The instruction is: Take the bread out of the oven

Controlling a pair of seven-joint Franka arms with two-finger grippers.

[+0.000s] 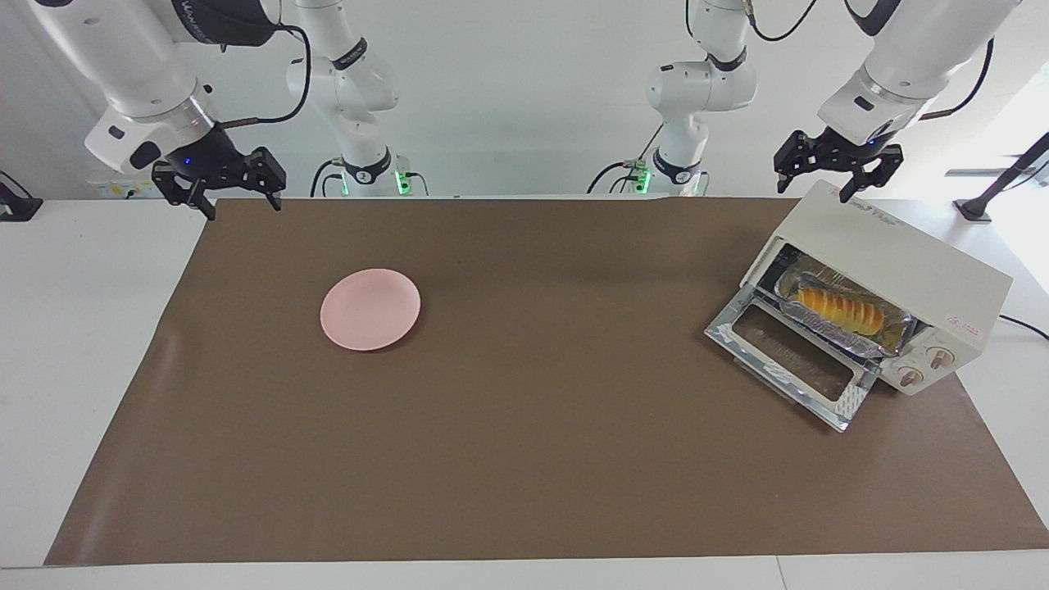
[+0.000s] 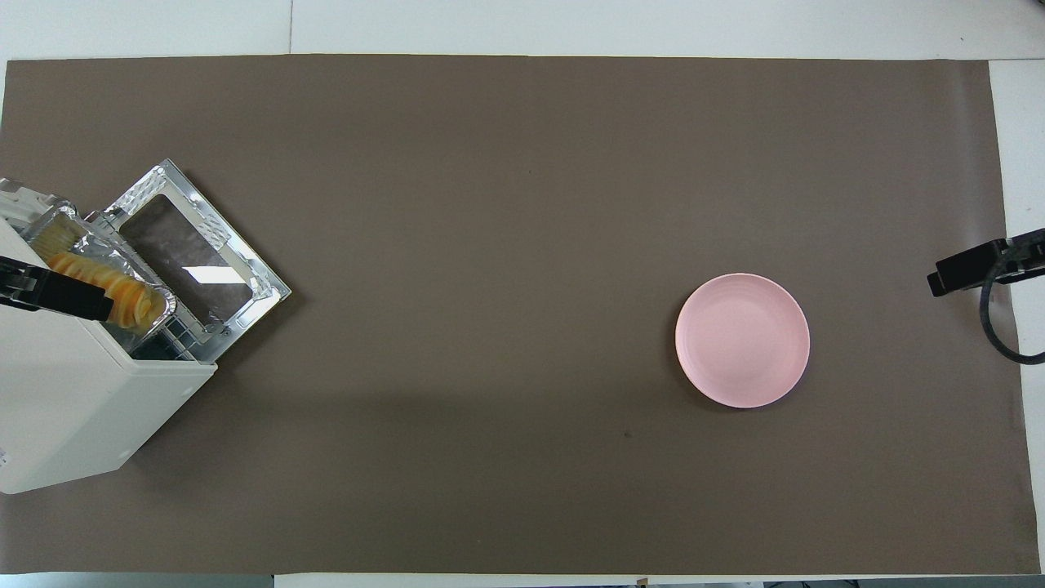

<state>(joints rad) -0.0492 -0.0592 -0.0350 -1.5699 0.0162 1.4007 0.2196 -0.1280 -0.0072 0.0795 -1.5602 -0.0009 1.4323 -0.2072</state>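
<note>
Oven [image 1: 893,270] door dropped flat so bread [image 1: 842,309] in foil tray [image 1: 819,328] is reachable; left gripper [image 1: 837,168] over oven and right gripper [image 1: 220,184] waiting, fingers spread empty.

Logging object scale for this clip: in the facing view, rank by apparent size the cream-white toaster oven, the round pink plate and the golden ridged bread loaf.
1. Cream-white toaster oven, door dropped open: clearly largest.
2. Round pink plate.
3. Golden ridged bread loaf in its foil tray inside the oven: smallest, similar in length to the plate but far narrower.
</note>
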